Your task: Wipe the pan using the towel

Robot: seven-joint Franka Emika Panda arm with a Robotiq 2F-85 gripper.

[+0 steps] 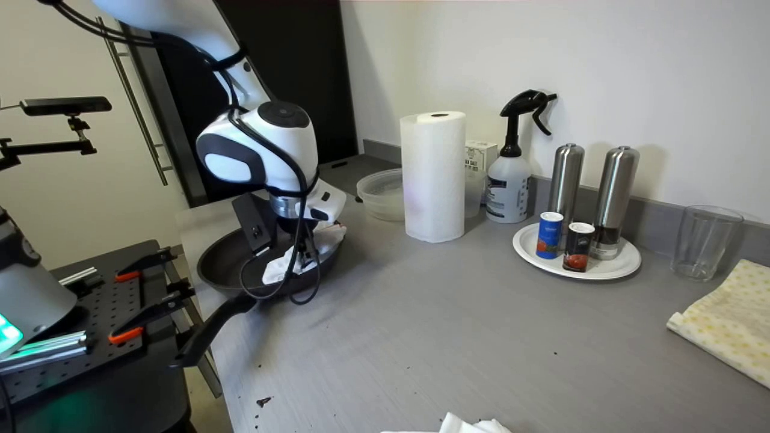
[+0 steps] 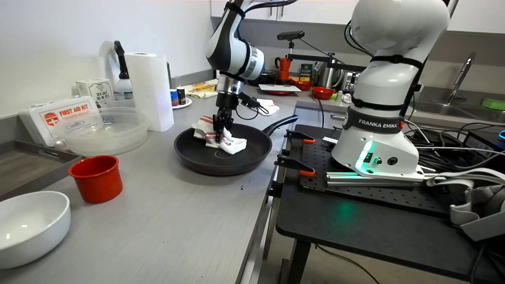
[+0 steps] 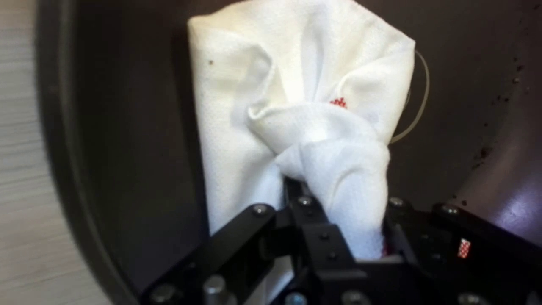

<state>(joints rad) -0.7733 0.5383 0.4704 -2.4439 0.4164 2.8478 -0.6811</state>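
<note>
The pan point(image 2: 209, 161) sits on the worktop point(image 2: 165, 221) beneath the gripper point(image 2: 219, 136), whose fingers reach down into it, and it holds the towel point(image 2: 234, 145), white with red markings. The gripper is clamped on the towel: a fold is pinched between the fingers, and the rest spreads in the pan to either side of them. In the wrist view the pan's rim curves past on the gripper's left, and dark specks point(image 3: 485, 152) lie in the pan to its right.

In an exterior view, well left of the gripper and nearer the camera, stands a white bowl point(image 2: 39, 236), partly cut off by the frame. Left of the gripper too, a closed white first-aid case point(image 2: 51, 118) stands tilted; then comes an upright red cup point(image 2: 98, 183), its floor hidden by its own wall. A salt box point(image 2: 94, 90) stands behind a clear plastic tub point(image 2: 106, 140), whose contents cannot be made out. Nearer the gripper, on its left, is a paper-towel roll point(image 2: 150, 94). Well behind the gripper and to its right sits a red bowl point(image 2: 322, 93), too small to show what it holds.

In an exterior view, right of the gripper, stands an upright spray bottle point(image 1: 508, 195), its fill unclear. Farther right a white plate point(image 1: 628, 263) carries two steel cylinders point(image 1: 618, 186), a blue canister point(image 1: 548, 236) and a black canister point(image 1: 578, 246), all upright. Farther still from the gripper stands an upright clear glass point(image 1: 705, 243).
</note>
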